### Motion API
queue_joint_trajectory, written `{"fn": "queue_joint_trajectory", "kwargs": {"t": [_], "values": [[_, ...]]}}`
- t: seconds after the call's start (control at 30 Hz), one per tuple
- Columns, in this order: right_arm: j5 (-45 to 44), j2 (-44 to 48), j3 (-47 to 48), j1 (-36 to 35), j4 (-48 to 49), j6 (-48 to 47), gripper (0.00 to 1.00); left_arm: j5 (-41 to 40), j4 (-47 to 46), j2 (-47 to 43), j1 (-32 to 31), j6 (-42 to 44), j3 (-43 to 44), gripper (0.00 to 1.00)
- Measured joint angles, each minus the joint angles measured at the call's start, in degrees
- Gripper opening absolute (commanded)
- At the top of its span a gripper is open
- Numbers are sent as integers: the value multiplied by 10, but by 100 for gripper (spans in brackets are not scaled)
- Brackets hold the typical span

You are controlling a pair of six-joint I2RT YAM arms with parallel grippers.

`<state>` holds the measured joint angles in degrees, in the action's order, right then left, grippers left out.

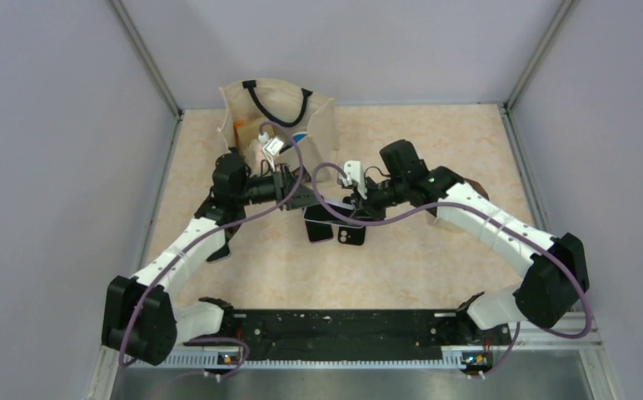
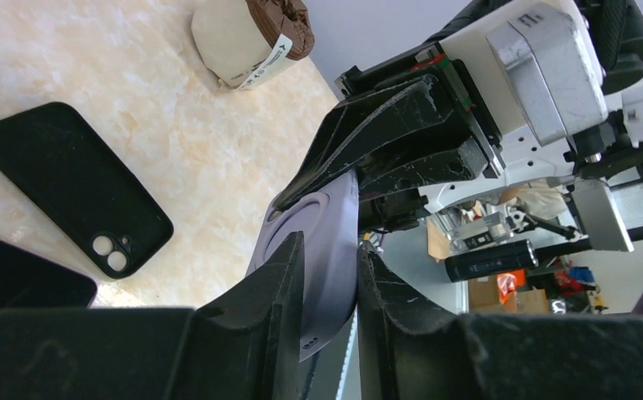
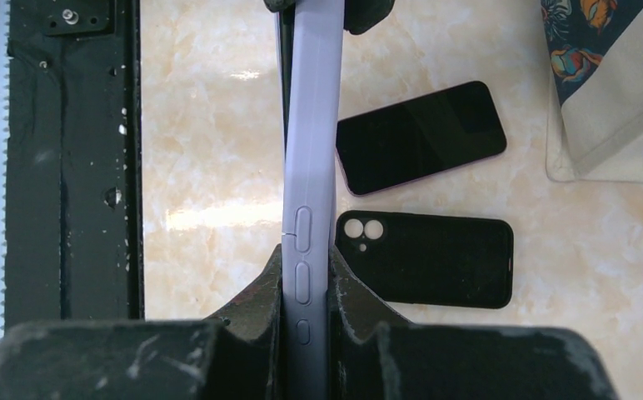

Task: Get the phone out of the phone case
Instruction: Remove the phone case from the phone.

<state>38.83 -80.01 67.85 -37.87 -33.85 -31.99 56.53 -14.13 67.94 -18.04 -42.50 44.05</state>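
A lavender phone case (image 3: 308, 167) is held edge-on above the table, gripped at both ends. My right gripper (image 3: 308, 267) is shut on the end with the side buttons. My left gripper (image 2: 331, 258) is shut on the other end of the case (image 2: 331, 242). A dark strip runs along one side of the case; I cannot tell whether a phone sits in it. In the top view the two grippers, left (image 1: 306, 200) and right (image 1: 353, 204), meet at mid-table.
A bare phone (image 3: 422, 136) lies screen-up on the table, with an empty black case (image 3: 425, 258) beside it. Both show below the grippers in the top view, phone (image 1: 319, 231) and case (image 1: 351, 236). A cream tote bag (image 1: 276, 117) stands behind. A cream and brown roll (image 2: 247, 37) lies nearby.
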Motion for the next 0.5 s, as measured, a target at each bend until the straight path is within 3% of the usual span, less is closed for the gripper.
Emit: {"fn": "queue_joint_trajectory", "kwargs": {"t": [0.5], "values": [[-45,0,-5,-7,-3,-15,0,-16,-34,29,4,-88,-20,0]]}}
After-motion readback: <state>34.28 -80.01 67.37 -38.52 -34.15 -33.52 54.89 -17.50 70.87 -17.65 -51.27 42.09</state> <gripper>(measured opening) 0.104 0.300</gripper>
